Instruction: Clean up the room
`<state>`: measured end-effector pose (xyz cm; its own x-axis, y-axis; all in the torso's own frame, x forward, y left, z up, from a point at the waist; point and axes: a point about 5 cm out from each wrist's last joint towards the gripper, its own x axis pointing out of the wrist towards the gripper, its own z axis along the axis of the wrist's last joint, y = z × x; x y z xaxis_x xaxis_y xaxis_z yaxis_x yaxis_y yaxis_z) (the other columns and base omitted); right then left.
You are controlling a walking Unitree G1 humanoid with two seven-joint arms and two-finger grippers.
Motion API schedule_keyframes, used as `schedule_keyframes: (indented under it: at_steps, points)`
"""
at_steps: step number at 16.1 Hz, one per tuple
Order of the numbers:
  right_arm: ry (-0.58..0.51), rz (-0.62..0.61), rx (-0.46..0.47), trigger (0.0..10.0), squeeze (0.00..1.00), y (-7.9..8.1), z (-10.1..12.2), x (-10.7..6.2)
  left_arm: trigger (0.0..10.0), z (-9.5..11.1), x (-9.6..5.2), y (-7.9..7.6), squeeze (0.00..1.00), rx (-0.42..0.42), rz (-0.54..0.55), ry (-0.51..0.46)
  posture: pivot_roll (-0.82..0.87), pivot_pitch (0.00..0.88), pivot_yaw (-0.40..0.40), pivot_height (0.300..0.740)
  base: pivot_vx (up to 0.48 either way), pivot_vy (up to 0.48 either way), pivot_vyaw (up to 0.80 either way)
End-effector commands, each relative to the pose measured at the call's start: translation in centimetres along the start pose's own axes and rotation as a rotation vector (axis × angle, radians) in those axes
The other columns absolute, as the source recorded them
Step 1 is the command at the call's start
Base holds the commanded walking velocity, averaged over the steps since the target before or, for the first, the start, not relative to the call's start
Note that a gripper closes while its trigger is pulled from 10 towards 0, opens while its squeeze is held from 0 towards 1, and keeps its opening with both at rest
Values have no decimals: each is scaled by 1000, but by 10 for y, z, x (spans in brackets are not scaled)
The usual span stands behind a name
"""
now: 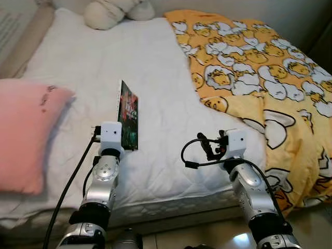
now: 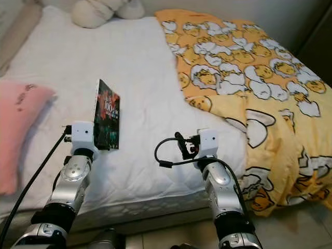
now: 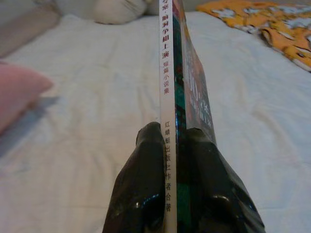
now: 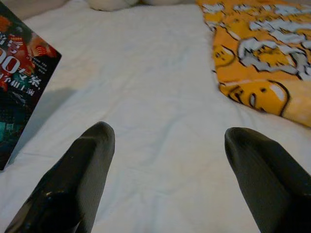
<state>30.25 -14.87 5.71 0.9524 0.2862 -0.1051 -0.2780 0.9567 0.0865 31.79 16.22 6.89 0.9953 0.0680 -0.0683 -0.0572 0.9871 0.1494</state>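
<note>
A thin book (image 1: 128,116) with a dark red-and-green cover and a white spine (image 3: 166,73) printed with Chinese characters stands on edge above the white bed sheet (image 1: 155,62). My left gripper (image 3: 167,133) is shut on its lower end, one black finger (image 3: 146,179) on each side of the spine. My right gripper (image 4: 170,131) hovers open over bare sheet to the right of the book (image 4: 19,73), nothing between its fingers.
A pink pillow (image 1: 26,129) lies at the bed's left edge. A yellow blanket with a duck pattern (image 1: 259,67) covers the right side and hangs over the front corner. A white plush toy (image 1: 111,11) sits at the head of the bed.
</note>
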Motion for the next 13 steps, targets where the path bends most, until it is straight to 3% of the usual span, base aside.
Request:
schedule_keyframes:
  at_steps: [1,4,5,9,10,13]
  points:
    - [-6,-5,7,10000,0,-4,0,0,10000,8,-1,-3,0,16,24,-24,92,0,-63,740,0,-270,438]
    - [10,9,0,10000,0,2,-1,4,10000,8,0,-10,0,46,-4,-12,89,0,-51,740,0,-398,292]
    - [64,6,-6,10000,0,4,-6,7,10000,8,1,-12,0,32,-4,-7,86,0,-46,740,0,-461,425]
    - [14,-7,20,10000,0,6,-4,4,10000,14,2,-19,0,55,-11,-13,75,0,-37,740,0,-447,0]
    - [30,-1,-19,10000,0,6,-6,3,10000,14,3,-17,0,58,-3,-13,73,0,-35,740,0,0,625]
    - [43,-70,-17,10000,0,-2,-9,1,10000,12,10,-6,0,99,0,5,73,0,-30,740,0,0,396]
